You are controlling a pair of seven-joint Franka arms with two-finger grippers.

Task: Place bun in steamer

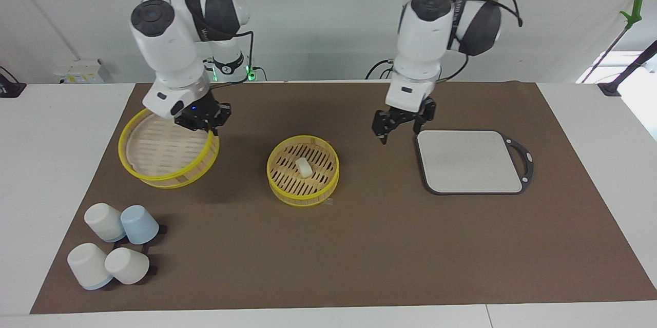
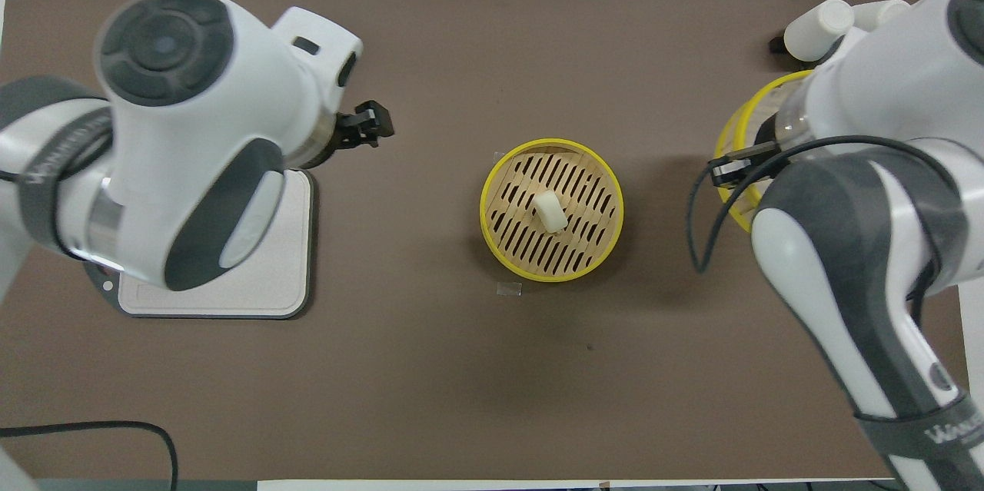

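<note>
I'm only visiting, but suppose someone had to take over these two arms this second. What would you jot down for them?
Left gripper: jaws open, holding nothing, over the mat beside the board.
Right gripper: at the rim of the lid, which sits tilted; I cannot tell how its jaws stand.
Bun: lying on the slats in the steamer, mid-table, with no gripper touching it.
Done: bun is in the steamer.
Left: probably just covering it, if that is wanted.
</note>
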